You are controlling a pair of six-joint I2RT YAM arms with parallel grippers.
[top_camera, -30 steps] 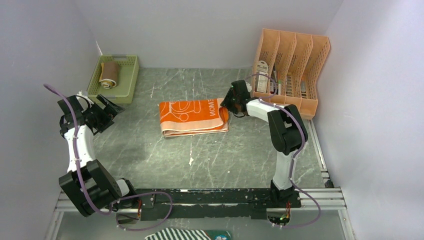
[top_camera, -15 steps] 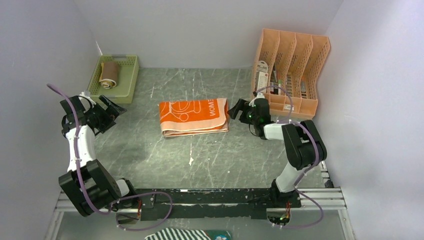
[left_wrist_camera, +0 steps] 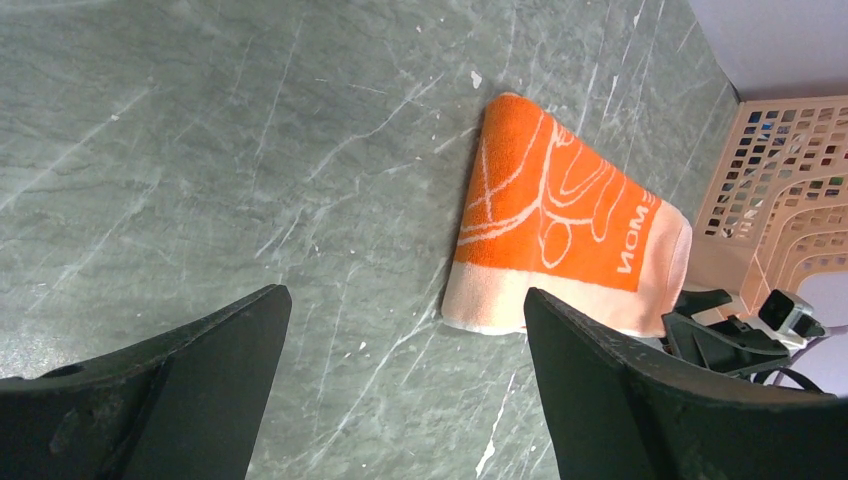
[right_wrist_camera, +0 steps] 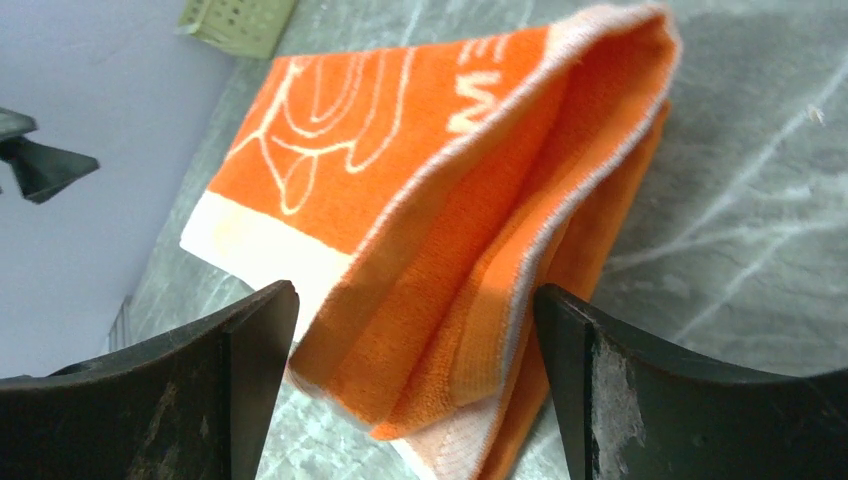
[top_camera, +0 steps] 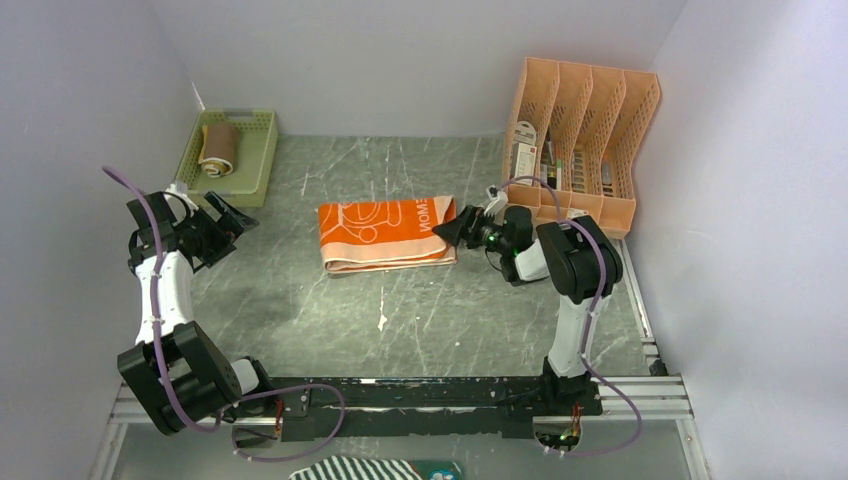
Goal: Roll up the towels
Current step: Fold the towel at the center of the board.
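Orange towel (top_camera: pixel 388 234) folded flat, mid-bench (top_camera: pixel 420 320). Tan towel (top_camera: pixel 218 148) rolled, in basket (top_camera: pixel 258 165), far left. Right jaws spread, low at orange towel's right edge. Left jaws spread, near basket.

We log orange towel (top_camera: pixel 387 234) folded in layers, flat on marbled table (top_camera: pixel 400 310), mid-field; white cartoon outline, lettering at right end, peach band along near edge. Smaller tan towel (top_camera: pixel 218 148) rolled, lying in green basket (top_camera: pixel 262 150), far left.

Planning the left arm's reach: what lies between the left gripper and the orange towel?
Only bare tabletop, as the left wrist view shows between the left gripper and the orange towel.
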